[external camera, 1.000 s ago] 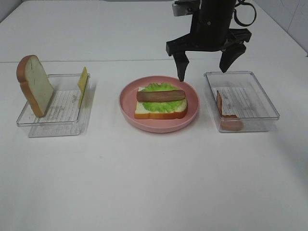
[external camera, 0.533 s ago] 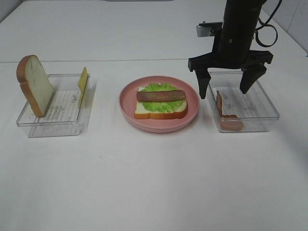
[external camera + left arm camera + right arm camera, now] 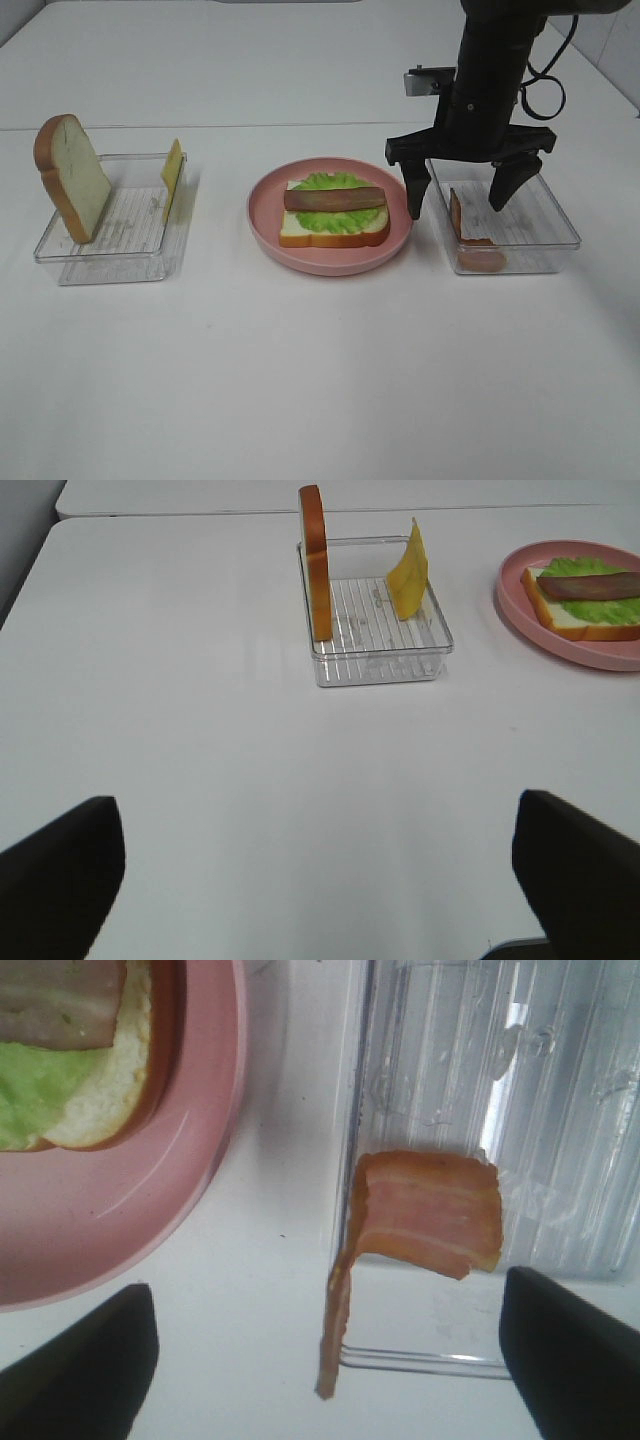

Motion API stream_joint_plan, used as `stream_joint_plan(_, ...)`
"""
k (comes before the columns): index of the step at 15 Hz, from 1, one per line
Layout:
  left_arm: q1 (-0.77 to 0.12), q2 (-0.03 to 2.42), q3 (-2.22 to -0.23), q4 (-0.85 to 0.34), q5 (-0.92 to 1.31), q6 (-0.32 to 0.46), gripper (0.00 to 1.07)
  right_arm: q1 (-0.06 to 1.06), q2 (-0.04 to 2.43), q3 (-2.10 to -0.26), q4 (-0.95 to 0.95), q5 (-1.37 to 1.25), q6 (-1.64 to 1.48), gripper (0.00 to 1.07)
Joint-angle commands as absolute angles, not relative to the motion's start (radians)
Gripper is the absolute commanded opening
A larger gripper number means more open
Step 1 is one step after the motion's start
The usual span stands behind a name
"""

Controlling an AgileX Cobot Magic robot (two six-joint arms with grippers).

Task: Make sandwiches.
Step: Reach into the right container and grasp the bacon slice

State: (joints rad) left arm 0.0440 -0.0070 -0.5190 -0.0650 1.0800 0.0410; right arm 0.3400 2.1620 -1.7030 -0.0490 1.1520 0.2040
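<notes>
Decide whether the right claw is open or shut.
Open: the right claw has its fingers spread wide above the bacon, holding nothing.

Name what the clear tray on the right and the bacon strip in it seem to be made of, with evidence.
Tray: probably hard clear plastic, glossy; the white table shows through and its ribbed floor catches highlights. Bacon strip: likely soft rubber or vinyl, matte; it bends limply and shows no shine.

White table (image 3: 200, 740). A clear tray (image 3: 378, 668) holds an upright bread slice (image 3: 316, 565) and a yellow cheese slice (image 3: 408, 572), standing at opposite sides. Beside it, a pink plate (image 3: 560, 645) carries a bread base (image 3: 580, 630), lettuce (image 3: 612, 610) and a bacon strip (image 3: 590, 584). The left gripper (image 3: 320, 880) has its dark fingers (image 3: 60, 880) spread wide.
</notes>
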Motion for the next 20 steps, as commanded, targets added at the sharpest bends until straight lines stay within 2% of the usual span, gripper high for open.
stream_joint_plan(1, 0.038, -0.021, -0.517, -0.071, 1.07, 0.041, 0.98, 0.334, 2.171, -1.696, -0.042, 1.135, 0.217, 0.88)
stream_joint_plan(10, 0.038, -0.021, -0.517, -0.071, 1.07, 0.041, 0.98, 0.334, 2.196, -1.696, -0.05, 1.109, 0.216, 0.83)
stream_joint_plan(12, 0.038, -0.021, -0.517, -0.071, 1.07, 0.041, 0.98, 0.334, 2.196, -1.696, -0.053, 1.106, 0.214, 0.76)
stream_joint_plan(13, 0.038, -0.021, -0.517, -0.071, 1.07, 0.041, 0.98, 0.334, 2.196, -1.696, -0.062, 1.098, 0.214, 0.65)
stream_joint_plan(14, 0.038, -0.021, -0.517, -0.071, 1.07, 0.041, 0.98, 0.334, 2.196, -1.696, -0.067, 1.096, 0.214, 0.61)
stream_joint_plan(20, 0.038, -0.021, -0.517, -0.071, 1.07, 0.041, 0.98, 0.336, 2.196, -1.696, -0.084, 1.1, 0.214, 0.6)
